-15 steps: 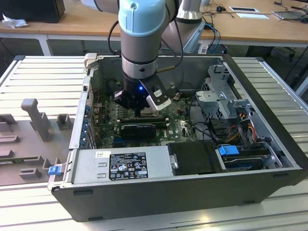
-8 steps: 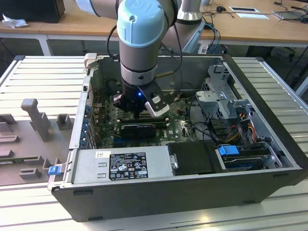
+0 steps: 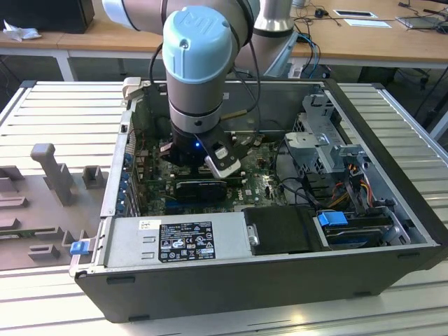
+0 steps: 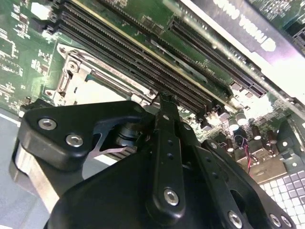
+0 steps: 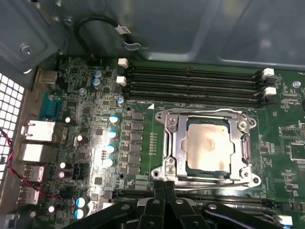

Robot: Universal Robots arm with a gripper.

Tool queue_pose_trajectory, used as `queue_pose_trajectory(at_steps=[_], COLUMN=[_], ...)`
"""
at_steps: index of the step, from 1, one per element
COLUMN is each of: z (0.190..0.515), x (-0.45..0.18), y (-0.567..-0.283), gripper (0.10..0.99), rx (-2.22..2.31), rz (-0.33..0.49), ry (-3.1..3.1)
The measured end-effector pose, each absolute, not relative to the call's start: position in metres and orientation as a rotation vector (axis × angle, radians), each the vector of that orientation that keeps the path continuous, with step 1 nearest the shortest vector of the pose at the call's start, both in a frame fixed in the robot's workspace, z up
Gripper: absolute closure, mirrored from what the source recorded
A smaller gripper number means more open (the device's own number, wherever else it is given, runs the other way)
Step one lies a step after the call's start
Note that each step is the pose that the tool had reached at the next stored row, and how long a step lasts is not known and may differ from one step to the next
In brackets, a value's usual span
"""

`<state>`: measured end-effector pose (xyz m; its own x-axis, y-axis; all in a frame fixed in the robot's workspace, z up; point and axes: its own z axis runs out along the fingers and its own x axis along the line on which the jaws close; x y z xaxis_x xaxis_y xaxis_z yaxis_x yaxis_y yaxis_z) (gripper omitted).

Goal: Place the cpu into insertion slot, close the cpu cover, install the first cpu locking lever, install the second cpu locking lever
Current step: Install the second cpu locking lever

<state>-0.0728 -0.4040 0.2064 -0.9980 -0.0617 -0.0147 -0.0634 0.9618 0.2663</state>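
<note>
Even room light; glare on the cpu [image 5: 208, 144].

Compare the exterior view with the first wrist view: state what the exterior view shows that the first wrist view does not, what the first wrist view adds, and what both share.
Exterior view alone: the whole open computer case on a slatted metal table, the power supply along its near side, and the arm reaching down into the case.

First wrist view alone: the cpu lying in the insertion slot, the cpu cover down around it, and the long black memory slots beside the socket.

Both: the green circuit board.
</note>
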Motion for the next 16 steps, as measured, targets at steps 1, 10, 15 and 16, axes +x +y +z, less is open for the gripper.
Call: queue_pose_trajectory(at_steps=[1,10,15,16], z=[0.205,0.196,0.193,0.196], x=[-0.073,-0.074,-0.075,-0.075], y=[-0.404,-0.402,-0.401,-0.401], gripper=[0.980,0.980,0.980,0.980], rx=[-0.099,-0.099,-0.099,-0.099], rz=[0.429,0.496,0.515,0.516], ry=[3.104,3.093,3.089,3.089])
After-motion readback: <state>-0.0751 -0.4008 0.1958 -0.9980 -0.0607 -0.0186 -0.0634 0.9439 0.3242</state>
